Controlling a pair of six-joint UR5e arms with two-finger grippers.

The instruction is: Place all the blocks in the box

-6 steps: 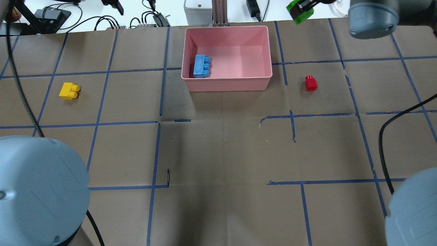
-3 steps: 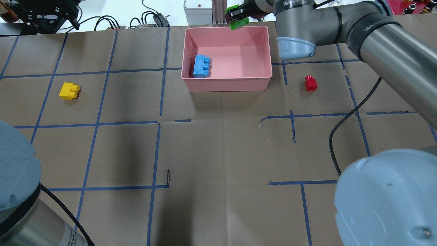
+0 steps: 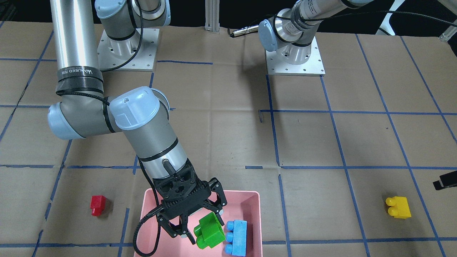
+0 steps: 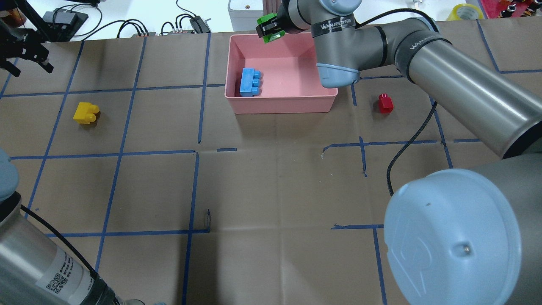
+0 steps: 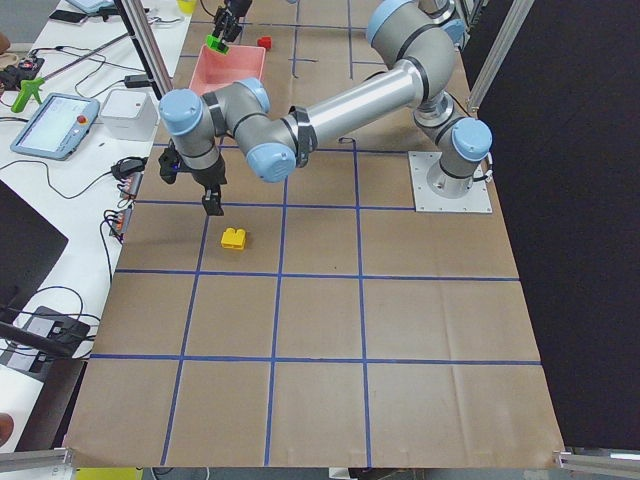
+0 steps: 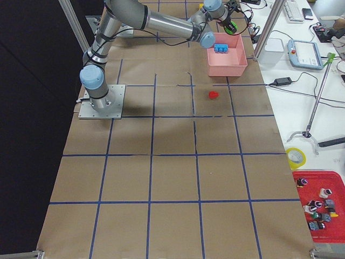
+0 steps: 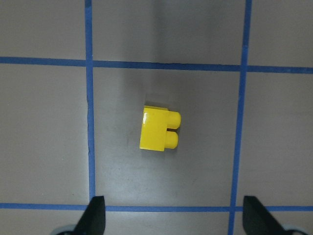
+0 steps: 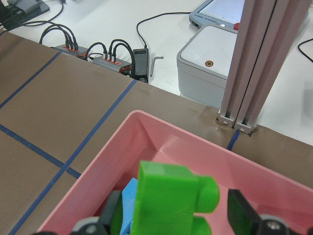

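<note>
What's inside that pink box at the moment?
One blue brick lies on the floor of the pink box. The green brick hangs above it in the right gripper, not yet dropped. From overhead, the arm covers one corner.

prob. a robotics lab: taped-grid bench [image 4: 275, 190], teach pendant [image 5: 55, 125], alu posts [image 8: 254, 63], bolted arm base plates [image 3: 316, 67].

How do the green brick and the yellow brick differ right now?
The green brick is gripped between the right arm's fingers above the pink box; the yellow brick lies loose on the table, outside it. Their colours differ: green against yellow. Both have two studs.
</note>
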